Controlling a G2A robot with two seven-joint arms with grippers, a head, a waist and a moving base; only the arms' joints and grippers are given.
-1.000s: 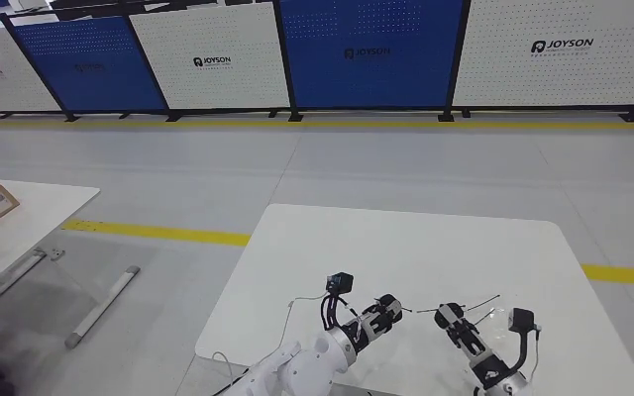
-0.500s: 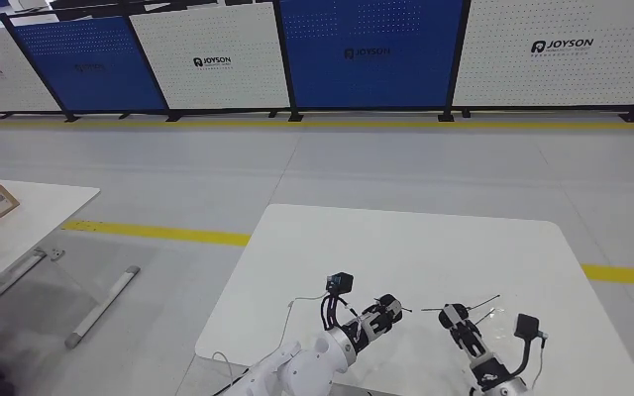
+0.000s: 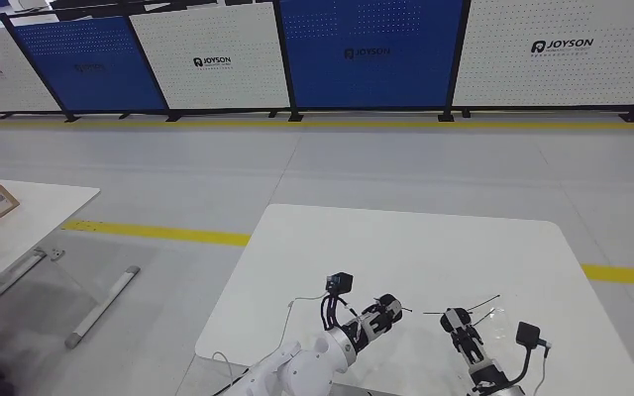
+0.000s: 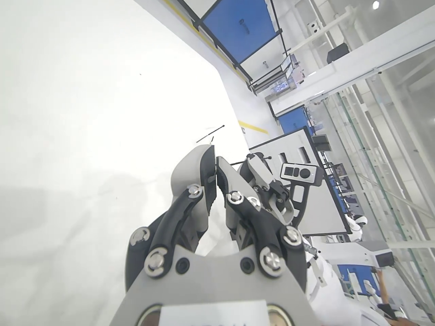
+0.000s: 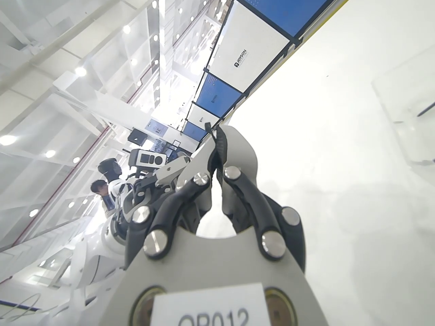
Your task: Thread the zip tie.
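Right gripper is clamped on a black zip tie. The strap pokes out past its fingertips toward the left gripper, which hangs near it with a gap between them. Both are held well above the near edge of a white table. Around the table is a grey floor with a yellow floor line, and blue and white pegboard panels stand behind. The left gripper's fingers are pressed together, and a thin dark sliver shows at their tips, too small to identify. Near the right gripper lies a clear tray with loose zip ties in it.
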